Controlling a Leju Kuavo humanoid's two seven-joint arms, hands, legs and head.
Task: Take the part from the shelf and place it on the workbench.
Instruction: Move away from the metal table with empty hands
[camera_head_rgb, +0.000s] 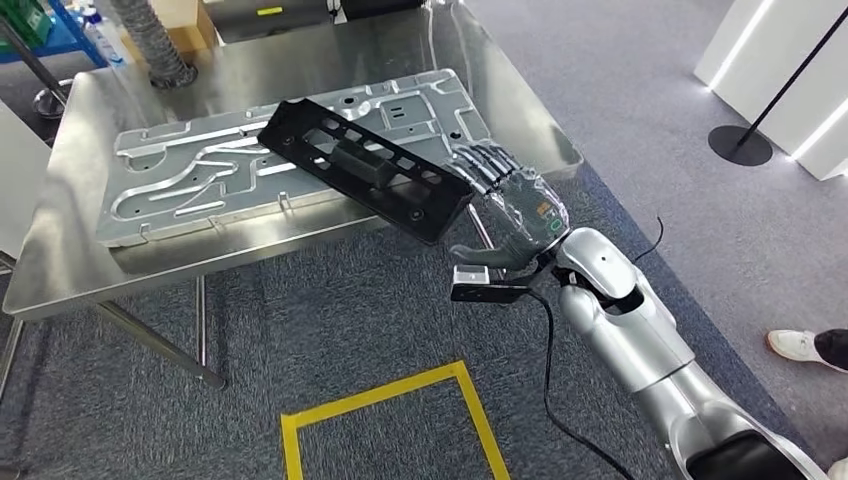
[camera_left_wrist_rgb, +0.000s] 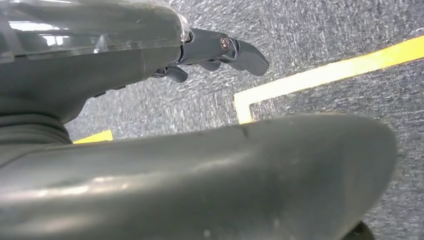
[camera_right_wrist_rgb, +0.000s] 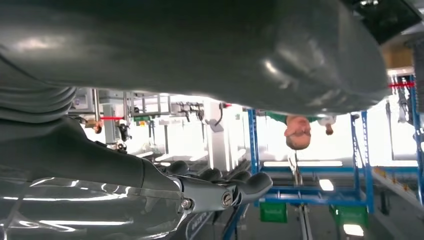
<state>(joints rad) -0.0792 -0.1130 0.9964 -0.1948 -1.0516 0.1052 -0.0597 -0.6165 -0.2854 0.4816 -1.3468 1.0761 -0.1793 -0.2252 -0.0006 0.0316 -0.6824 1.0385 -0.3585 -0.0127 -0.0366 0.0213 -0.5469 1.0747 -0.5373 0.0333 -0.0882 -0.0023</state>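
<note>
Part doesn't hide hand fingertips.

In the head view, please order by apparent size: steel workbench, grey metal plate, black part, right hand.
1. steel workbench
2. grey metal plate
3. black part
4. right hand, though nearness to the camera enlarges it.

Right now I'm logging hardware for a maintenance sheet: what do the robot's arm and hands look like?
The right arm has glossy silver shells with black joints. A thin black cable runs along it to a small light grey and black camera block at the wrist. The right hand has dark grey segmented fingers and a clear cover over its back. The left hand looks the same: grey thumb, clear cover, dark fingers.
</note>
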